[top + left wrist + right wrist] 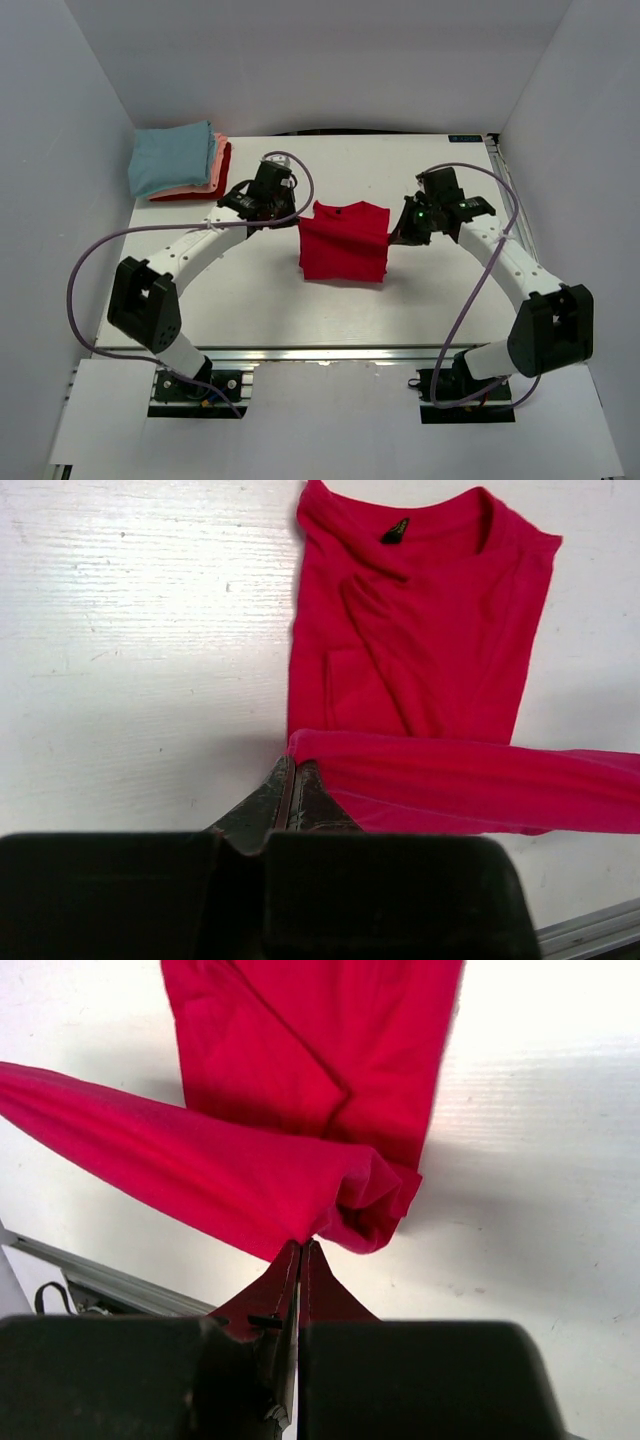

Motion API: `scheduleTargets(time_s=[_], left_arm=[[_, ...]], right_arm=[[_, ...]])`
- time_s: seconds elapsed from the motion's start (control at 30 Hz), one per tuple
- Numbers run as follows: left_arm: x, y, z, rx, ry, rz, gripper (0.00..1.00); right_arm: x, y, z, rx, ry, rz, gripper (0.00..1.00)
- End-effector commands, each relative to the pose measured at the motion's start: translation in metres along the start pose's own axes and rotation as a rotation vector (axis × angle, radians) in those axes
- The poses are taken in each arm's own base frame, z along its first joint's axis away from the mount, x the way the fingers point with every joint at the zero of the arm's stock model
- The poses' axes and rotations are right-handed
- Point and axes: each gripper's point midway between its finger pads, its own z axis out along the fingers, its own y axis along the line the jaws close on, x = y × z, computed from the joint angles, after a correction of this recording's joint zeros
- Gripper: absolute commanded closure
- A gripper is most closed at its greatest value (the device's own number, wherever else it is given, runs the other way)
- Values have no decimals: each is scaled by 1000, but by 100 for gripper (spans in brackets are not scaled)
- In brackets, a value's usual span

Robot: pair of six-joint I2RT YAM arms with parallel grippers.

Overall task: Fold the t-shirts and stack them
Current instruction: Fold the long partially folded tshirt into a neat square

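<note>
Two corners of the half-folded red t-shirt (343, 243) are pinched tight by the left claw (291, 767) and right claw (301, 1249).

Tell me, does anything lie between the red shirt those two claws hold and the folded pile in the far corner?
No loose object does. Nothing visible lies on the table between the red shirt and the folded stack. Only the left gripper, shut on the shirt's edge, sits along that line.
</note>
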Motion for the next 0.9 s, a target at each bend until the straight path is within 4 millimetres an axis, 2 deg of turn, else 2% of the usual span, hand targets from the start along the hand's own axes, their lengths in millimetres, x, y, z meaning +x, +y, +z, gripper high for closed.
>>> scheduleTargets(time_s=[0.0,0.43,0.7,0.83,0.87], left_arm=[[-23,11,2,-26,-45,20,100],[-29,14,24,0,-11,24,100],[-33,18,44,-2,17,34,100],[-37,19,61,5,37,42,100],[-32,21,69,-2,58,43,100]], right_arm=[[-18,-11,-3,52,-40,-17,100],[-48,-29,11,74,-59,-19,100],[-60,-38,40,81,-28,-34,100],[-68,-40,53,80,-16,-36,100],[-70,-39,55,77,-16,-35,100]])
